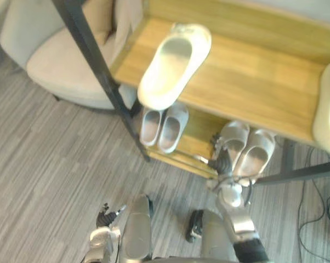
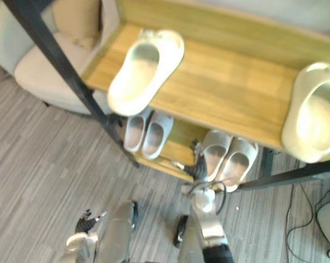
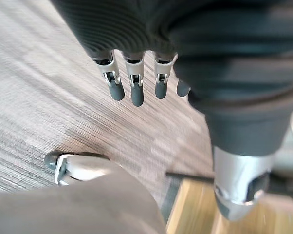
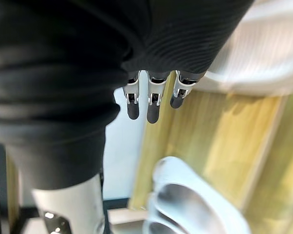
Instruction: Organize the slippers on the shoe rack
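Slippers sit on the shoe rack [image 1: 252, 76] on two levels. On the top shelf, the top-left slipper [image 1: 173, 63] lies skewed w/ its end hanging over the front edge, and the top-right slipper [image 2: 313, 112] is well apart at the far end. On the lower shelf, the small pair [image 1: 165, 127] and the bigger pair [image 1: 247, 149] both look tidy, side by side.

The right hand [image 1: 222, 160] is at the lower shelf, just beside the bigger pair. Its fingers [image 4: 154, 105] are straight and hold nothing; can't tell if it touches. The left hand [image 1: 106, 218] hangs low over the floor [image 1: 44, 153], fingers relaxed, empty.

Probably the step is squaring up the bigger pair. Best done w/ flat fingers nudging both heels level, not pinching.

The black frame post [image 1: 99, 71] crosses in front at the left and the top shelf overhangs, so reach is tight. An armchair [image 1: 61, 66] crowds the rack's left end. The overhanging top-left slipper could drop if the rack is bumped.
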Controlling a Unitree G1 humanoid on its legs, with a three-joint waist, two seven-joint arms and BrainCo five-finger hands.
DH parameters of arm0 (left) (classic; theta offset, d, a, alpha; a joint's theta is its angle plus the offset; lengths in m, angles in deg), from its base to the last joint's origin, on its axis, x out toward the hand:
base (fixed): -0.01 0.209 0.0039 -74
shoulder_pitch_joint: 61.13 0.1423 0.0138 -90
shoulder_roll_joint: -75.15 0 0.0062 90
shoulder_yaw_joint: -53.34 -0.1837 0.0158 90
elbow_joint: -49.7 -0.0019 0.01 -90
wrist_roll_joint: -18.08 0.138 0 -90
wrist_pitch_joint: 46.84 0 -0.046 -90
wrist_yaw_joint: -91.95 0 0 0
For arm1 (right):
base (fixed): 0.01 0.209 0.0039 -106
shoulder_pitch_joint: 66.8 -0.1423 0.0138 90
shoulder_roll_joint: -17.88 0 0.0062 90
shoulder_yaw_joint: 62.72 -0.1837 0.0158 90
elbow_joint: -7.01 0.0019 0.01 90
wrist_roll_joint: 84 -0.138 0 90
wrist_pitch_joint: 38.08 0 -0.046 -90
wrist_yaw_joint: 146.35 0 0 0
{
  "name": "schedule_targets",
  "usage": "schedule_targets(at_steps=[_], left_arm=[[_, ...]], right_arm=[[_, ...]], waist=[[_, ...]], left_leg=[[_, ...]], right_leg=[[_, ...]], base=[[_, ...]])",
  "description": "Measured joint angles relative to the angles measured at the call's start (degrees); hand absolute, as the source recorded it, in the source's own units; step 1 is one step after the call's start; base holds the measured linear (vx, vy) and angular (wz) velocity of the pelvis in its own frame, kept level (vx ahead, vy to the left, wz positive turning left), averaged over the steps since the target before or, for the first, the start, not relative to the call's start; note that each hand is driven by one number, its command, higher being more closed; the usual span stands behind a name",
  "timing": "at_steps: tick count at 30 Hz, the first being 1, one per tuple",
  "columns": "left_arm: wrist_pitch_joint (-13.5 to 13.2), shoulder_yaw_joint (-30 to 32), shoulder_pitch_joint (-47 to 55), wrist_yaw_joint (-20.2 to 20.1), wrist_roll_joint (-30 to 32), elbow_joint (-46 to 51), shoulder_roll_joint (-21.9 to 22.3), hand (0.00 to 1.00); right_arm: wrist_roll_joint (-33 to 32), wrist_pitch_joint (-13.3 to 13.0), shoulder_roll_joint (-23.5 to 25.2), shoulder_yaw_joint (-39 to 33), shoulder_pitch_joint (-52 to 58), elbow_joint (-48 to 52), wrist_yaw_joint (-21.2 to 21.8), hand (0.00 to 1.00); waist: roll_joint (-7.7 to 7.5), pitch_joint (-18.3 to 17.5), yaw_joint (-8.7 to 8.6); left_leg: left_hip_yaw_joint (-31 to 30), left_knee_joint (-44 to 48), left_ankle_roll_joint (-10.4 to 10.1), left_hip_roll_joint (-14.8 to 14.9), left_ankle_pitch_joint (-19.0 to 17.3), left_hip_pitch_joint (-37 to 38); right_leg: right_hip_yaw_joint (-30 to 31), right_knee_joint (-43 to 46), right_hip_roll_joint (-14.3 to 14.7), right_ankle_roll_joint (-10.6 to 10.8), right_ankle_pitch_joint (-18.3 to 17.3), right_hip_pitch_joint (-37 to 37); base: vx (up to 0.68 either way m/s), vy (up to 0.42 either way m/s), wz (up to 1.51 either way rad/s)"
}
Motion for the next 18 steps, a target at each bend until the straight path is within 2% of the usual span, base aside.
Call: schedule_targets(at_steps=[7,10,18], left_arm=[[-0.4,-7.5,0.4,-2.5,2.9,-0.7,1.0,0.0],[-0.5,-9.2,0.3,-3.4,4.1,-0.4,1.1,0.0],[-0.6,-15.2,0.3,-3.8,7.4,4.3,0.2,0.0]], right_arm=[[6.8,0.2,-1.6,-1.6,5.1,-14.7,3.6,0.0],[9.0,0.3,-1.6,-3.1,5.7,-21.7,3.7,0.0],[9.4,0.5,-2.2,-8.3,5.1,-35.8,3.5,0.0]], waist=[[-0.01,-4.5,-2.05],[-0.02,-5.5,-2.92],[0.21,-7.3,-3.58]], left_leg=[[4.3,-15.1,1.4,-1.9,5.1,10.9],[5.8,-18.5,1.7,-2.3,6.2,13.8],[7.3,-27.0,1.5,-3.0,10.1,19.7]], right_leg=[[1.6,-17.0,0.7,2.0,8.1,9.4],[2.7,-21.2,0.9,2.4,10.3,11.9],[4.1,-24.8,1.6,2.2,12.0,13.9]], base=[[0.11,0.076,-0.21],[0.07,0.051,-0.22],[0.0,-0.001,-0.12]])
